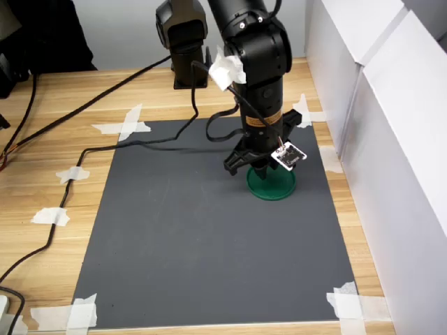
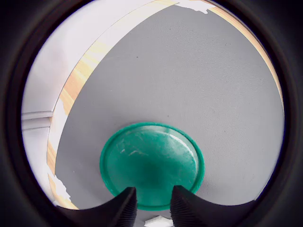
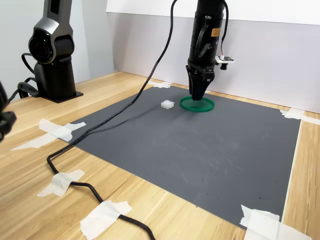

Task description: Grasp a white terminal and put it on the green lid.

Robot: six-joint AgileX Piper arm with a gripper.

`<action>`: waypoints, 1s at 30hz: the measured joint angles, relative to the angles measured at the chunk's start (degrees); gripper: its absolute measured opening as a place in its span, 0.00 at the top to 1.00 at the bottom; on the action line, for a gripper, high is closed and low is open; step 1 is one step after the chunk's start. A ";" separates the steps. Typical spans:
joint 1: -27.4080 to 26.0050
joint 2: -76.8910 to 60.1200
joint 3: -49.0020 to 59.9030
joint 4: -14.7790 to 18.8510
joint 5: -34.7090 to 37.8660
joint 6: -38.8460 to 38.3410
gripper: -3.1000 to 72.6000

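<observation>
Light is bright, even and diffuse in both exterior views, with soft, faint shadows under the arm [image 1: 255, 77] on the mat [image 3: 200, 145]. The exterior views are sharp throughout. The wrist view is fisheye-curved, ringed by a heavy black vignette, and its near fingertips [image 2: 124, 208] are blurred. The lid [image 2: 151, 163] there shows pale glare and scuffs, and the white wall [image 1: 391, 139] is close to overexposed.

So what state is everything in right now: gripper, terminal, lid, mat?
Gripper: pointing down over the lid's edge, fingers slightly apart, nothing between them.
White terminal: lying on the mat beside the lid, not on it.
Green lid: flat on the mat, rim up, empty.
Grey mat: flat, corners taped to the table.
</observation>
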 joint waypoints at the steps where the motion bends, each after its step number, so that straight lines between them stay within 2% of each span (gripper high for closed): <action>1: 0.00 -0.51 0.00 -0.07 0.56 0.00 0.48; 6: 0.00 -4.72 1.90 -0.52 2.16 0.00 0.41; 12: 0.00 -11.43 9.22 -1.79 2.16 -2.26 0.34; 20: 0.00 -18.72 16.36 -3.35 -1.71 -3.01 0.19; 30: 0.00 -19.63 20.32 -7.00 -5.61 -0.04 0.18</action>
